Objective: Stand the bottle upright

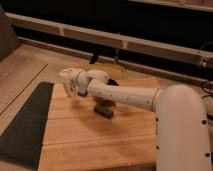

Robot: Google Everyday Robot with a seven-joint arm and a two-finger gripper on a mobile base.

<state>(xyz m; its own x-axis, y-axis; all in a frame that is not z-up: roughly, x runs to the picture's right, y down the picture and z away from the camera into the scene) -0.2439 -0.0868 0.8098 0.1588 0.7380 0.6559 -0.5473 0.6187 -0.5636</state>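
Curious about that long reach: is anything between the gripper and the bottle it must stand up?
The bottle cannot be made out. The gripper is at the far left corner of the table; the arm hides the surface behind it. A black block lies below the arm, nearer the camera.

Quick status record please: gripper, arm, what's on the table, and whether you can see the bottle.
gripper: by the far corner of the wooden table, on the picture's left
arm: stretched across the table from the lower right
bottle: not made out in this view; possibly hidden by the arm or gripper
black block: flat on the table, just in front of the arm
wooden table: light planks
dark mat: beside the table, on the picture's left
task: upright bottle not confirmed
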